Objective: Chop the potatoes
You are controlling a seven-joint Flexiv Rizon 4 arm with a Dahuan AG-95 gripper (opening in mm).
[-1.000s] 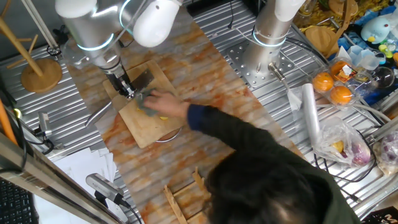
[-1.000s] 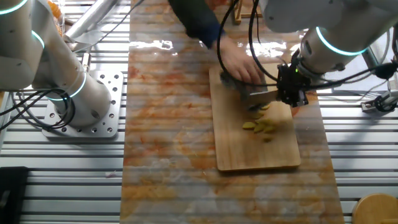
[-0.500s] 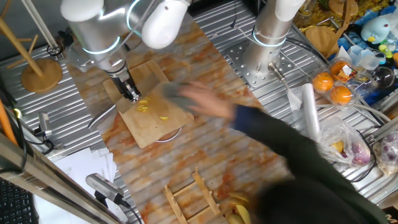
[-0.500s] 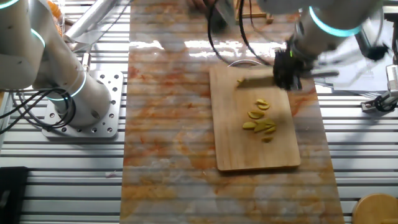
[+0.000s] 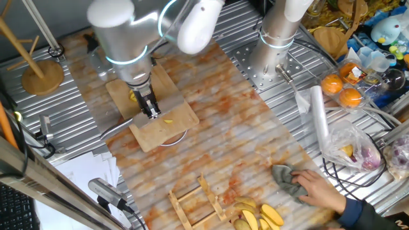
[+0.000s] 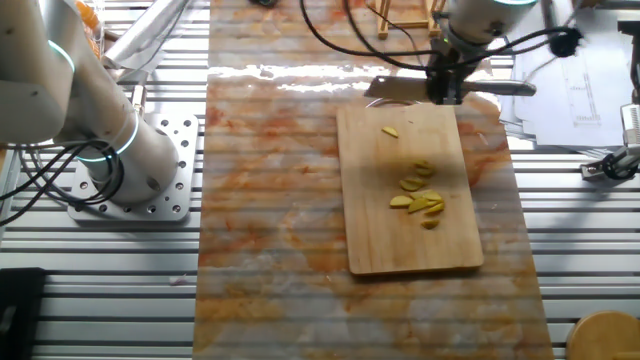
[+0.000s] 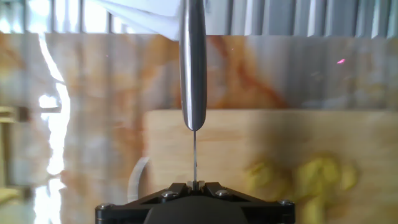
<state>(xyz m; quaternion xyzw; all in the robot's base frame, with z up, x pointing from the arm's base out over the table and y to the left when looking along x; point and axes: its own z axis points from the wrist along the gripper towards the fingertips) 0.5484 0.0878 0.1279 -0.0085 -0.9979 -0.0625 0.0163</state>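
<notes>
Hand view shows the hand clenched on a knife, pointing down over the cutting board. Potatoes lie sliced on that board, on the marbled counter between ribbed metal panels.

Slatted metal table under a marbled orange mat

The mat runs down the table's middle as 1 long strip. On it lie a bamboo cutting board toward 1 long edge, a wooden rack near 1 end and a grey cloth under a hand. 2 orange fruits and plastic bags sit off the mat.
</notes>
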